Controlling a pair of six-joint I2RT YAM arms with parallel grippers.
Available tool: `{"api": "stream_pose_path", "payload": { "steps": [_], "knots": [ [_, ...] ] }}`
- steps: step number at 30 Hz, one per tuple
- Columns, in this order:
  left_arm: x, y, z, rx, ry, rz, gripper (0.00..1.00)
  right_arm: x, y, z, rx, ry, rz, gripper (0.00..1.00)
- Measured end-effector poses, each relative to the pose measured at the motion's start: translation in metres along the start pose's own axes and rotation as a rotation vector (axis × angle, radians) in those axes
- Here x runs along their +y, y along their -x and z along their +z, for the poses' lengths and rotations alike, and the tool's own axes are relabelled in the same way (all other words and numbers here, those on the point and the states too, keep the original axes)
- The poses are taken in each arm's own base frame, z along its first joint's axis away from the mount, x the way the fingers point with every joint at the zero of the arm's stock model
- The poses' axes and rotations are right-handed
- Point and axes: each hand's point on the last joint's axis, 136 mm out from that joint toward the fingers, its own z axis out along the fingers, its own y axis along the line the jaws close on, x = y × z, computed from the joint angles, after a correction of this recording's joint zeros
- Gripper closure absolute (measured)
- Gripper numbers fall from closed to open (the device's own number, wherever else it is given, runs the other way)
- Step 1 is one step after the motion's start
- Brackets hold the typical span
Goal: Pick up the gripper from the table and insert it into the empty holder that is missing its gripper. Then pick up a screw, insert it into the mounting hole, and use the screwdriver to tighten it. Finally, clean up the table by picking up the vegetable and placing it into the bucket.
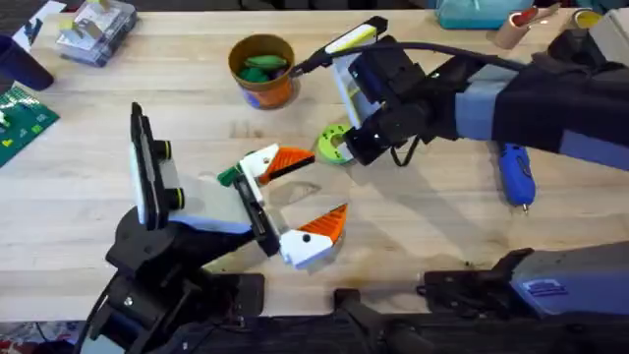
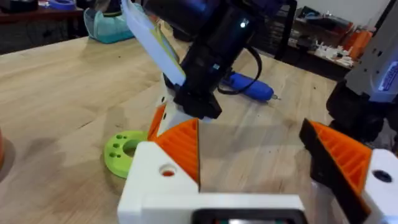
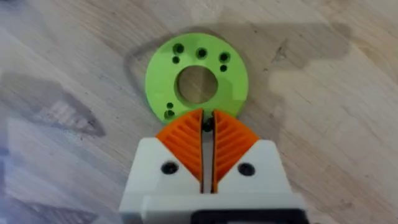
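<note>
The gripper (image 1: pixel 265 165), a white finger with an orange tip and a green rear piece, sits on the black cross rail of the holder (image 1: pixel 257 211) beside a black-dotted finger (image 1: pixel 316 234). This pair is my left gripper (image 1: pixel 322 192) (image 2: pixel 249 134), and it stands open. My right gripper (image 1: pixel 341 147) (image 3: pixel 208 121) is closing on a small dark screw at the edge of a green disc (image 3: pixel 196 74) (image 1: pixel 329 141). The blue screwdriver (image 1: pixel 516 175) (image 2: pixel 249 87) lies to the right. The orange bucket (image 1: pixel 275 90) holds the green vegetable (image 1: pixel 260 69).
An upright black plate (image 1: pixel 142 167) stands on the left arm. A clear plastic box (image 1: pixel 95 28) and a green circuit board (image 1: pixel 20 123) lie at the far left. Teal and orange items (image 1: pixel 472 12) sit along the back right edge.
</note>
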Motion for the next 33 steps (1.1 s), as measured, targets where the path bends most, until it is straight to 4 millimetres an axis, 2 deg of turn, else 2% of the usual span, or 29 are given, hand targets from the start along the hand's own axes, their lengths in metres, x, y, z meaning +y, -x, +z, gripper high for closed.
{"api": "stream_pose_path", "payload": {
  "steps": [4, 7, 17, 20, 23, 27, 33],
  "knots": [
    [0.000, 0.000, 0.000, 0.000, 0.000, 0.000, 0.010, 0.000, 0.000, 0.000, 0.001, 0.000, 0.000, 0.922],
    [0.000, 0.000, 0.000, 0.000, 0.000, 0.000, 0.010, -0.001, 0.000, 0.000, 0.001, -0.003, -0.001, 0.991],
    [0.000, 0.000, 0.000, 0.000, 0.000, 0.000, 0.010, 0.000, -0.005, -0.005, 0.040, -0.003, 0.000, 0.994],
    [0.000, 0.000, 0.000, 0.000, 0.000, 0.000, 0.010, 0.000, -0.003, -0.016, 0.066, -0.003, 0.000, 0.995],
    [0.000, 0.000, 0.000, 0.000, 0.000, 0.000, 0.010, 0.000, 0.009, -0.031, 0.063, -0.003, 0.000, 0.995],
    [0.000, 0.000, 0.000, 0.000, 0.000, 0.000, 0.010, 0.001, 0.030, -0.055, 0.030, 0.000, -0.001, 0.995],
    [0.000, 0.000, 0.000, 0.000, 0.000, 0.000, 0.010, 0.007, 0.045, -0.096, 0.038, 0.015, -0.010, 0.995]
  ]
}}
